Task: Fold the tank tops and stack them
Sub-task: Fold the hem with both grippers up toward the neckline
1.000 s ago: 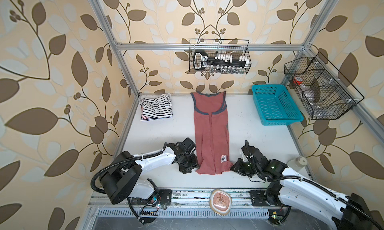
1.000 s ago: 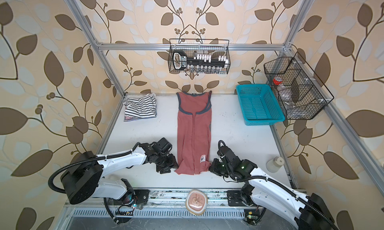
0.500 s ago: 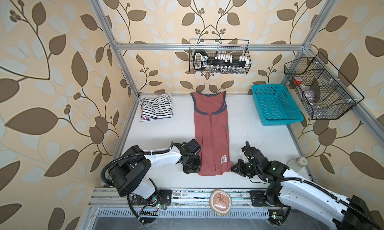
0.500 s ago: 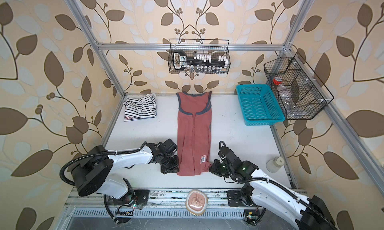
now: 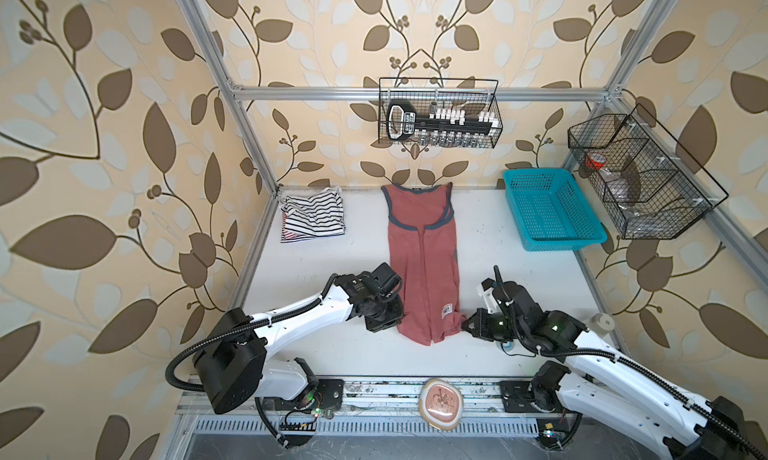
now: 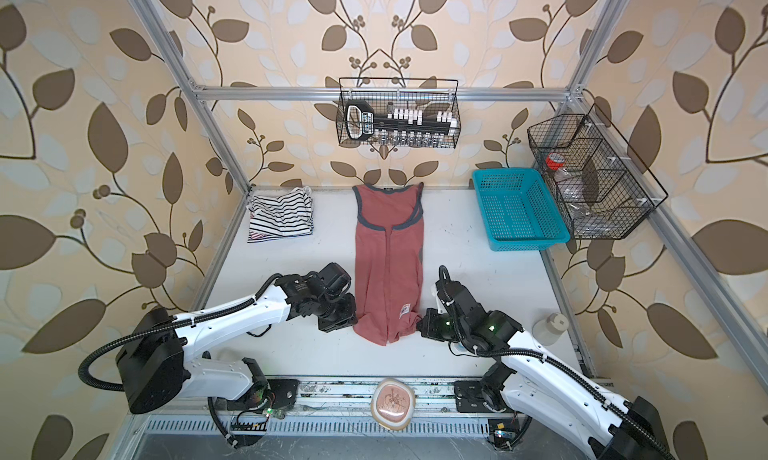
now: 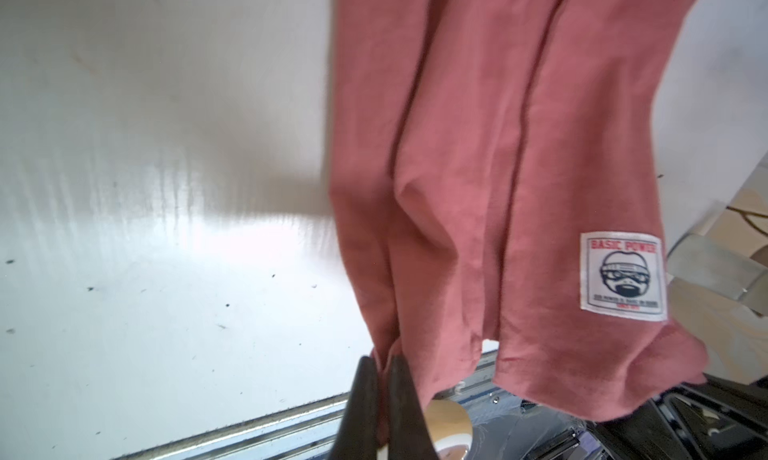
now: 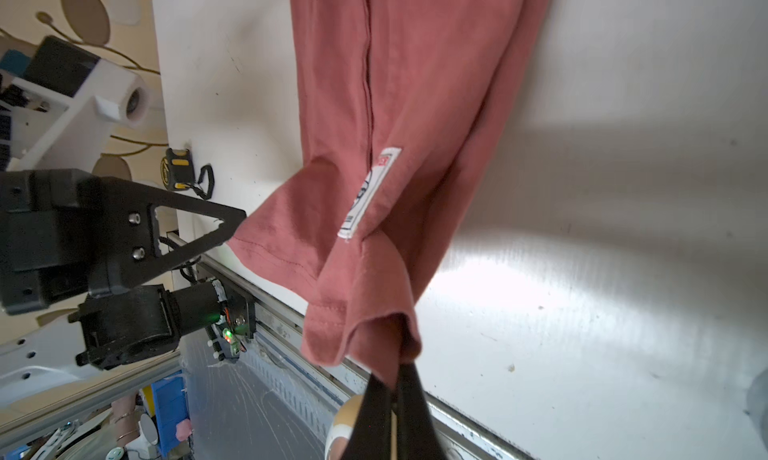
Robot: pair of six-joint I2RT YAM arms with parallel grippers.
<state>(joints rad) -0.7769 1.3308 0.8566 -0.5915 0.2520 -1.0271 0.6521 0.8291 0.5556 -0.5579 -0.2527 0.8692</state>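
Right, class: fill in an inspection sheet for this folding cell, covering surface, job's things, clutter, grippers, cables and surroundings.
Surface: white tabletop, speckled with small dark marks.
Job's things: dusty red tank top with grey-blue trim lies lengthwise, sides folded inward; folded striped tank tops sit at the far left corner.
Clutter: teal plastic basket, small white bottle, yellow-and-black tape measure.
Grippers: left gripper and right gripper each shut on a near hem corner of the red top.
Cables: black corrugated hoses run along both arms, clear of the cloth.
Surroundings: leaf-patterned walls, aluminium frame, black wire rack at the back, black wire basket at the right.
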